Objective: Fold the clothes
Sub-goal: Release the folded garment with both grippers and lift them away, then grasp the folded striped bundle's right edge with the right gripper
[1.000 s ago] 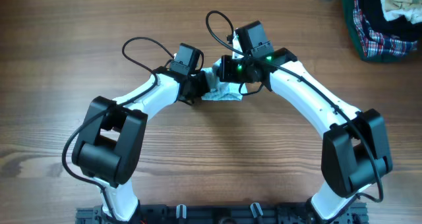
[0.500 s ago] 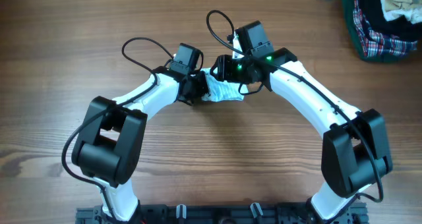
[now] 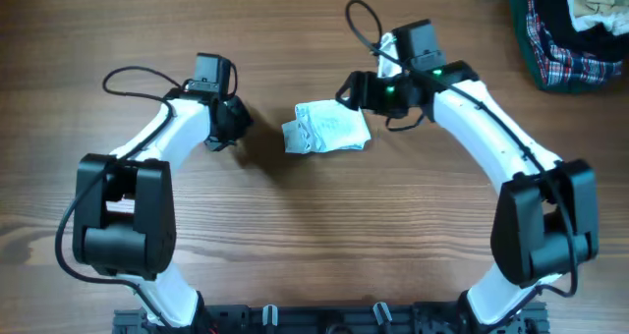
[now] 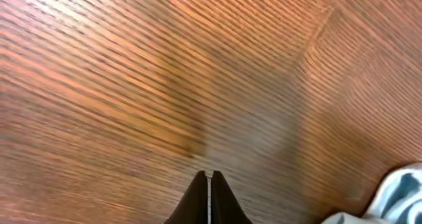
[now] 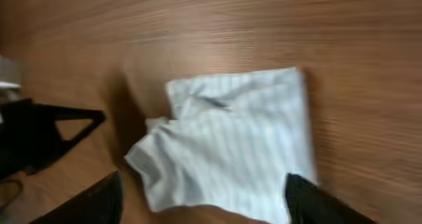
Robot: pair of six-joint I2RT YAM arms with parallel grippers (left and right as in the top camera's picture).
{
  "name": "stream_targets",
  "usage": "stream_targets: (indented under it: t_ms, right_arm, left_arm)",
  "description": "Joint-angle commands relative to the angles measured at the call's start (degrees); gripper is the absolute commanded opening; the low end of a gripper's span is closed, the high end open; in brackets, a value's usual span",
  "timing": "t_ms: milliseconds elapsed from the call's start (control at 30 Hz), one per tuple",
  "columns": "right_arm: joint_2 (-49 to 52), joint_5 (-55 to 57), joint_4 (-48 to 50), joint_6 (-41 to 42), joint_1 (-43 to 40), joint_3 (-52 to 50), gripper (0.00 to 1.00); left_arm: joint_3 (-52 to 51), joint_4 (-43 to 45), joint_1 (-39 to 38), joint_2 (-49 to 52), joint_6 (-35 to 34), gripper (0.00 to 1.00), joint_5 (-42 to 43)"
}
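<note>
Garment (image 3: 326, 130) lies flat on the wooden table (image 3: 295, 236), in the gap between the two grippers and held by neither. It is pale blue-and-white with fine stripes, gathered into a small, rumpled, roughly rectangular packet. In the right wrist view one side of it ends in a fairly straight edge. The side toward the left arm is puckered and crumpled, with one layer lying over another.

The left gripper (image 3: 239, 121) sits to the left of the garment, near it but clearly apart, with bare wood between them. Its own camera shows the two dark fingers pressed tight together with nothing between them, hanging over the table. Only a pale edge of the garment peeks in at the lower right corner of that view.

The right gripper (image 3: 350, 88) is just beside the garment's far right corner, on the side away from the robot's base. Its fingers are spread wide: in the right wrist view one dark finger stands at each lower corner of the frame, and the garment lies on the wood ahead of them, gripped by neither. That view is blurred, so I cannot tell whether a fingertip brushes the cloth.

A heap (image 3: 570, 25) of red-green plaid, dark and cream clothing sits at the far right corner of the table, well apart from the garment and from both arms
</note>
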Motion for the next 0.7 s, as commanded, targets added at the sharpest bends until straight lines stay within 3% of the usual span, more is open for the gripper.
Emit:
stream_targets:
  t_ms: [0,167,333,667]
  right_arm:
    - [1.5,-0.5,-1.7,-8.7,-3.9,0.5,0.84]
    - [6.1,-3.5,-4.4,-12.7,-6.5,0.0,0.81]
    - [11.5,-8.7,-4.7,-13.6,-6.5,0.0,0.55]
    - [15.9,-15.4,-3.8,-13.0,-3.7,0.0,0.61]
  left_arm:
    - [0.1,-0.2,-1.6,-1.4,-1.0,0.04,0.3]
    - [3.0,-0.9,-6.4,-2.9,0.6,0.04,0.1]
    - [7.6,-2.0,-10.0,-4.3,0.6,0.04,-0.7]
    - [8.3,-1.9,-10.3,-4.3,0.5,0.04,-2.9]
